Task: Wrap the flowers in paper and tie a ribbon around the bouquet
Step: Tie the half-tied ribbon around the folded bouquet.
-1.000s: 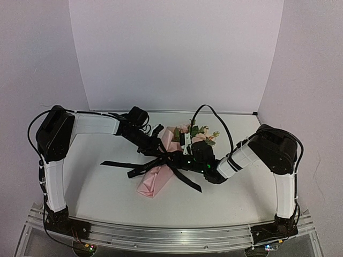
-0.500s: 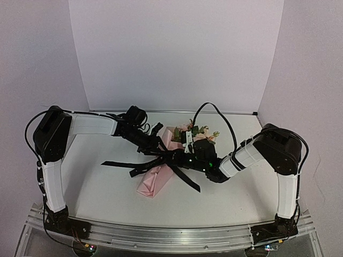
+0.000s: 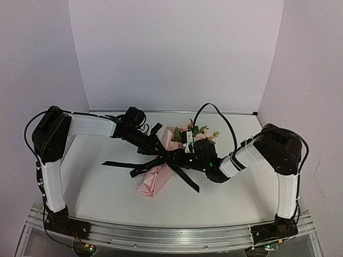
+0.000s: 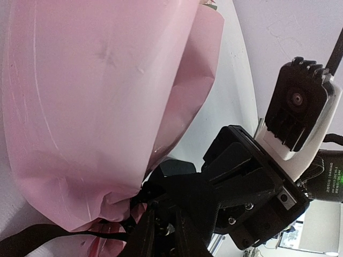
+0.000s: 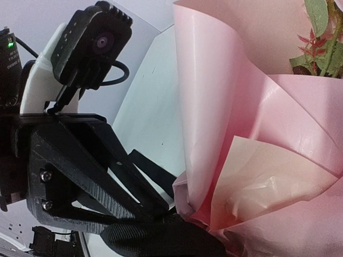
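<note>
The bouquet [image 3: 156, 179] lies slanted at mid-table, a pink paper [image 4: 91, 107] cone with the flowers [image 3: 197, 131] at its far end. Green leaves [image 5: 321, 32] poke from the paper [image 5: 214, 107] in the right wrist view. The black ribbon [image 3: 120, 164] crosses the cone's waist, with tails running left and toward the near right. My left gripper [image 3: 156, 151] presses in from the far left, its fingers [image 4: 140, 235] drawn close on a dark fold of ribbon. My right gripper [image 3: 181, 160] meets it from the right, shut on the ribbon [image 5: 161, 240].
The white table [image 3: 107, 198] is ringed by pale backdrop walls [image 3: 171, 53]. An aluminium rail [image 3: 171, 233] runs along the near edge. A black cable [image 3: 214, 113] arches over the flowers. The right wrist's camera housing [image 4: 297, 107] sits close to my left fingers.
My left gripper's jaws have narrowed at the bouquet's waist. The right arm slid slightly right, and the ribbon's near-right tail shifted slightly left.
</note>
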